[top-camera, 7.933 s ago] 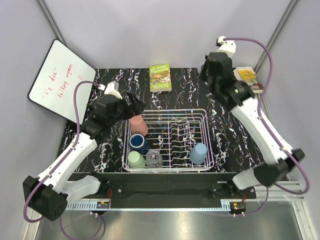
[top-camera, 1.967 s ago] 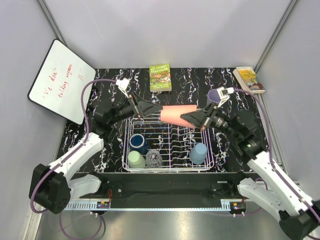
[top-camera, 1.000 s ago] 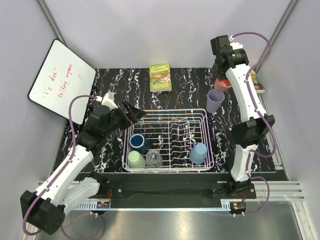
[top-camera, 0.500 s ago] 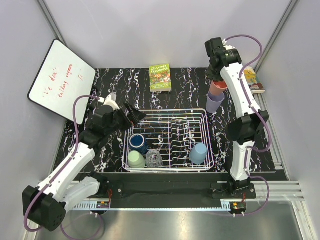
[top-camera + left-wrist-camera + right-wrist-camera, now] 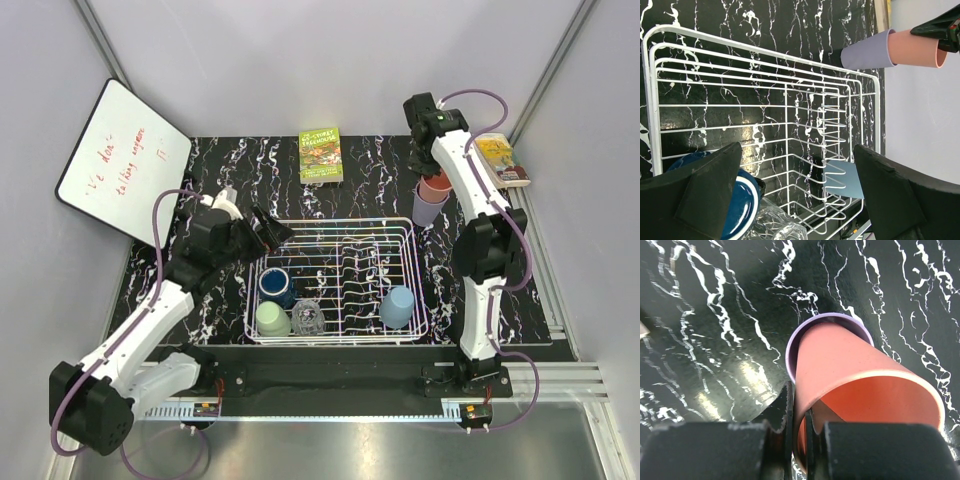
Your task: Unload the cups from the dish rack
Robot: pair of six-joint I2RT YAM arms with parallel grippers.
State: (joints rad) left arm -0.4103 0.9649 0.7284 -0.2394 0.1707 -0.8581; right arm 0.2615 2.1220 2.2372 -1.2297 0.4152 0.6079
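Four cups left in rack (image 5: 335, 232): dark blue (image 5: 275, 285), green (image 5: 271, 320), glass (image 5: 307, 318), light blue (image 5: 397, 306).

Top: right claw (image 5: 436, 172) has lowered pink cup (image 5: 434, 187) into lavender cup (image 5: 428, 210), which stands on table (image 5: 380, 170) just past rack's far-right corner. A second ago pink was above lavender and off to one side, now it's nested. Left claw (image 5: 265, 230) is back over rack's far-left corner, jaws wide, empty.

Left wrist: confirms the nesting, with pink's upper part sticking out of lavender. Nothing between the left fingers (image 5: 705, 200) but rack wire.

Right wrist: claw clamped on pink's rim wall, one finger inside, one outside. Not released yet.

Read: two of six out. Next is likely release and retract, while left goes for dark blue, the nearest cup.
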